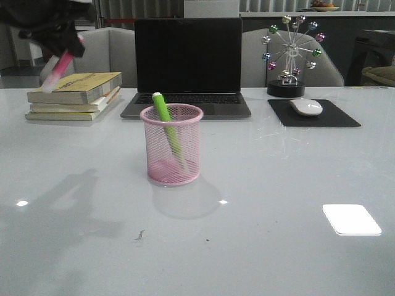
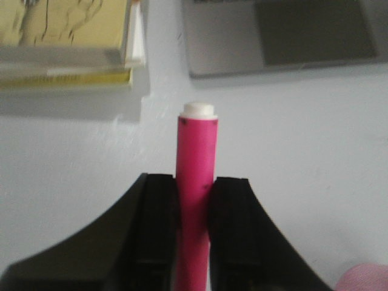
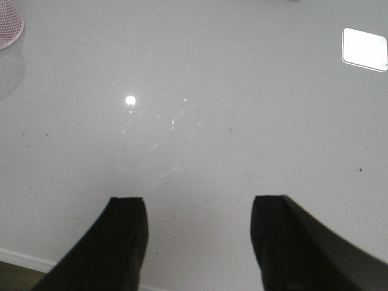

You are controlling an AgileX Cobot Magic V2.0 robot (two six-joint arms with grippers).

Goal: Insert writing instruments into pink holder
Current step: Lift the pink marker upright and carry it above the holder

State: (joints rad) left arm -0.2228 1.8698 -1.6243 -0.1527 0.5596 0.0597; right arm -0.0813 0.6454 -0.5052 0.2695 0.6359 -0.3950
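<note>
While the front view is checked first, I note the pink holder [image 1: 171, 145] standing upright on the table [image 1: 278, 203], in front of the laptop [image 1: 187, 65]. One green marker [image 1: 166, 123] leans inside it, its end above the rim. My left gripper [image 1: 60, 37] is raised at upper left, above the stack of books [image 1: 75, 95], carrying the pink marker [image 1: 60, 66] at a tilt, blurred.

Left wrist view: my left gripper [image 2: 195, 200] is clamped on the pink marker [image 2: 196, 200], whitish end [image 2: 199, 110] outward, over bare table near the books [image 2: 66, 42] and laptop [image 2: 285, 33].

Right wrist view: my right gripper [image 3: 199, 233] has its fingers [image 3: 124, 236] spread apart, holding nothing, over the table; the holder's edge [image 3: 9, 24] shows at a corner.
</note>
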